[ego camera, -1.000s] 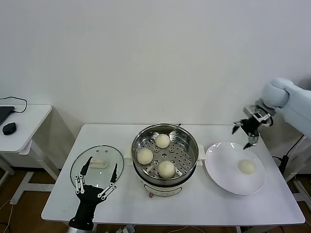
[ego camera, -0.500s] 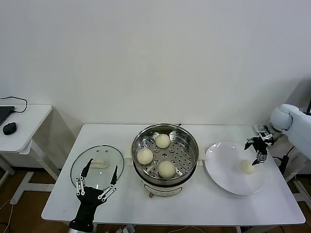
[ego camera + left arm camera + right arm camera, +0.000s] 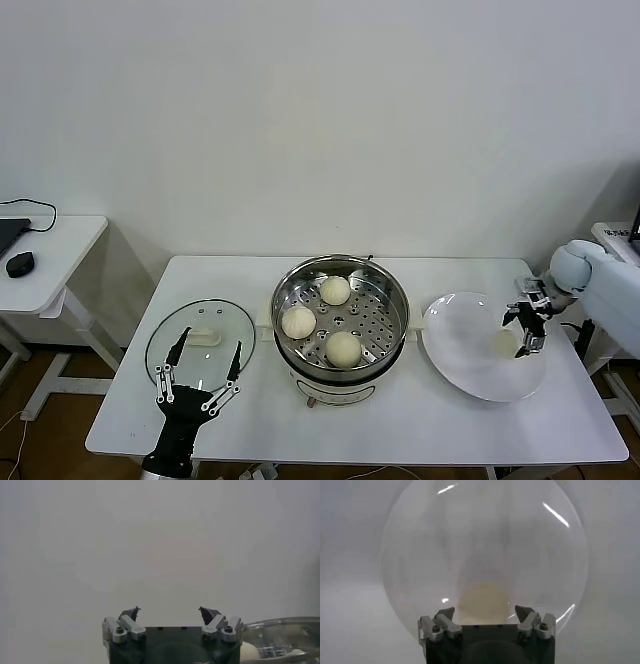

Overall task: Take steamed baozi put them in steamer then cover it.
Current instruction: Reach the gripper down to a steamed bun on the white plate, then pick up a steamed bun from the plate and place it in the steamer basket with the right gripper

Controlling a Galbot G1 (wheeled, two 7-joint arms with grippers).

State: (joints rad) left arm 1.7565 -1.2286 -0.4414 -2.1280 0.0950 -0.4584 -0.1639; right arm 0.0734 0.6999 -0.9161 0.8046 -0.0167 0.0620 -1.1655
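- A white table (image 3: 420, 420) stands against a plain white wall, with a smaller side table (image 3: 50, 255) off to the robot's left carrying a dark mouse (image 3: 19, 264).
- The right gripper (image 3: 527, 326) hangs over the right part of the white plate (image 3: 455, 345), its fingers spread wide and pointing down, with nothing between them; the white forearm reaches in from the right edge with the wrist bent downward.
- In the right wrist view the right gripper's fingertips (image 3: 445, 614) frame the last baozi (image 3: 482, 600) below, which they do not touch.
- A second ago this gripper was higher and farther back, above the plate's far rim; it has since come down and closer to the bun, and its fingers are just as wide apart.
- The left gripper (image 3: 200, 365) sits at the table's near left edge, fingers wide apart and pointing up and away from the robot over the near rim of the glass cover (image 3: 200, 340), holding nothing; it has not moved.
- The cover lies flat on the table left of the steamer (image 3: 340, 320), its cream handle upward.
- Three pale, smooth, domed steamed baozi (image 3: 343, 348) rest on the steamer's perforated tray, apart from one another.
- The fourth lies on the plate, just beside the right gripper.
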